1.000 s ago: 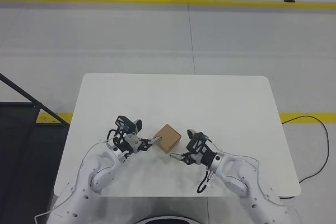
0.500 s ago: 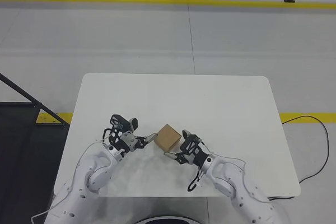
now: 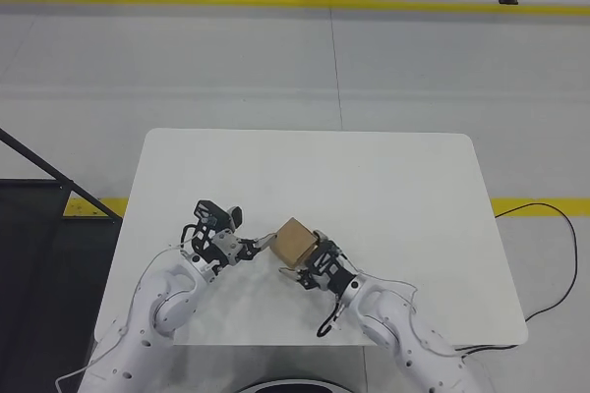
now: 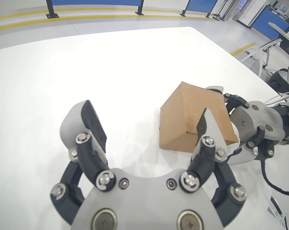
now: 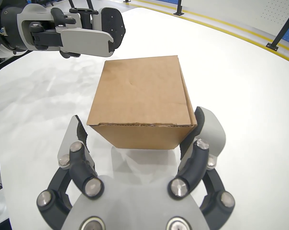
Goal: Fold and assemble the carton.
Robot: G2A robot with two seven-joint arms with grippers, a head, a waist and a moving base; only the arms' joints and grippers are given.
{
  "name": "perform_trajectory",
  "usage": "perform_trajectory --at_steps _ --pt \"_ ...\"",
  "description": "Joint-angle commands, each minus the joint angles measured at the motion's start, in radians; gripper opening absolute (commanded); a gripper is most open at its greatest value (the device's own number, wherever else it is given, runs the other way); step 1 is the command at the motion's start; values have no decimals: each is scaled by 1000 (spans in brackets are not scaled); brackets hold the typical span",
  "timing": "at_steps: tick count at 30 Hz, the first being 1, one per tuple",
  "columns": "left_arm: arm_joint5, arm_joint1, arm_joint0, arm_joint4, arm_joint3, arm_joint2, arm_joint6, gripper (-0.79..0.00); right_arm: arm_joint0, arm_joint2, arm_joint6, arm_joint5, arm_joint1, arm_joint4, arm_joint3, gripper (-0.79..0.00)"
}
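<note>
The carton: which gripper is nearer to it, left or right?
Right. The right gripper is open around the carton's near end, one finger seemingly against its corner. The left gripper, also open, is off the opposite side, with a small gap to the carton.

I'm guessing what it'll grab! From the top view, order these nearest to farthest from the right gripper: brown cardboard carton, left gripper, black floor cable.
1. Brown cardboard carton, right beside the right gripper.
2. Left gripper, across the carton.
3. Black floor cable, off the table, on the right.
</note>
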Motion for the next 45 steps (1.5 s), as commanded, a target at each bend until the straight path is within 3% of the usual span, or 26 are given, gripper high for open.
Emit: perform_trajectory --at_steps 1,3,4,7,8,9,10,16,29,45 --pt "0 0 -1 -1 1 -1 3 0 0 -1 -10 7 -3 2 5 0" --pt "1 0 -1 -1 2 -1 6 0 1 0 -9 6 -6 9 12 -95" --pt "1 0 -1 0 2 -1 7 0 3 1 -8 5 -7 11 14 -89" --pt "1 -1 -1 -1 3 -2 10 0 6 1 -6 8 -11 15 21 -185" --pt "1 0 -1 0 3 -2 11 0 7 1 -5 11 -12 15 23 -320" --pt "0 0 -1 0 4 -3 11 0 7 1 -5 12 -14 14 24 -400" --pt "-1 0 -1 0 4 -4 11 0 8 0 -4 13 -15 15 26 -413" --pt "-2 0 -1 -4 4 -10 12 0 7 7 -15 9 -20 16 29 -446" --pt "2 3 10 -13 -8 -34 27 0 -35 79 -33 -43 -7 9 -24 -428" --pt "-33 9 39 -21 -18 -64 10 0 -201 339 -68 -395 64 85 -248 -434"
